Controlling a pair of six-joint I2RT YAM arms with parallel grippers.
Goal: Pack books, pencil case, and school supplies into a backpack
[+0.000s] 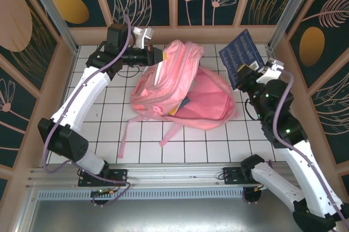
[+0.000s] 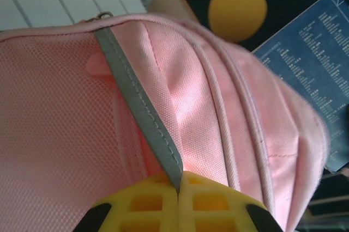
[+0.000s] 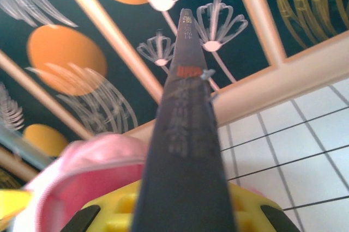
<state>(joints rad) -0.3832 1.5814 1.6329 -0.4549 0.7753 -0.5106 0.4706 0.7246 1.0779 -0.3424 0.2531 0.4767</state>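
The pink backpack (image 1: 188,93) lies mid-table with its mouth towards the right, and its top end is lifted at the back. My left gripper (image 1: 158,56) is shut on that top end. In the left wrist view the yellow fingers (image 2: 218,202) pinch a grey stripe (image 2: 143,113) of the pink fabric (image 2: 229,101). My right gripper (image 1: 248,73) is shut on a dark navy book (image 1: 241,56) and holds it upright, off the table, right of the backpack. The book's spine (image 3: 185,134) runs up between the jaws. A yellow edge (image 1: 180,107) shows in the backpack's mouth. The pencil case and school supplies are hidden.
Pink straps (image 1: 126,134) trail over the white tiled table (image 1: 218,145) towards the near edge. Patterned walls close in the back and both sides, and a metal post (image 1: 281,17) stands right behind the raised book.
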